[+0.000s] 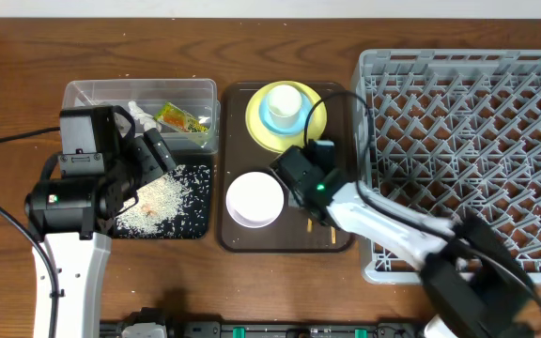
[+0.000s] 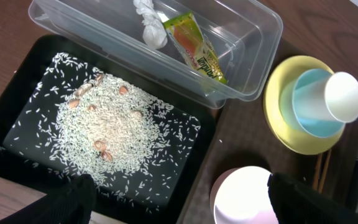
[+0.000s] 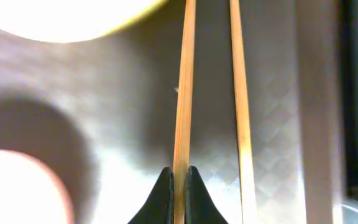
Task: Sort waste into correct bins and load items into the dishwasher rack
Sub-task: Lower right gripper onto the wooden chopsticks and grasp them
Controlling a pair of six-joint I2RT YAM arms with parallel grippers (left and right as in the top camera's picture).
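My right gripper (image 3: 179, 177) is shut on one wooden chopstick (image 3: 184, 93); the second chopstick (image 3: 241, 93) lies beside it on the brown serving tray (image 1: 233, 141). In the overhead view the right gripper (image 1: 301, 178) sits between the white bowl (image 1: 255, 199) and the yellow plate (image 1: 319, 127), which holds the light blue bowl (image 1: 272, 117) and white cup (image 1: 285, 101). My left gripper (image 2: 179, 205) is open and empty above the black tray (image 2: 17, 99) of rice grains (image 2: 110, 130). The clear tub (image 2: 247, 62) holds the snack wrapper (image 2: 194, 46) and white paper scrap (image 2: 149, 25).
The grey dishwasher rack (image 1: 496, 122) fills the right side, next to the serving tray. Chopstick ends (image 1: 308, 225) stick out below the right gripper. Black cables run across the left of the table and over the rack's corner.
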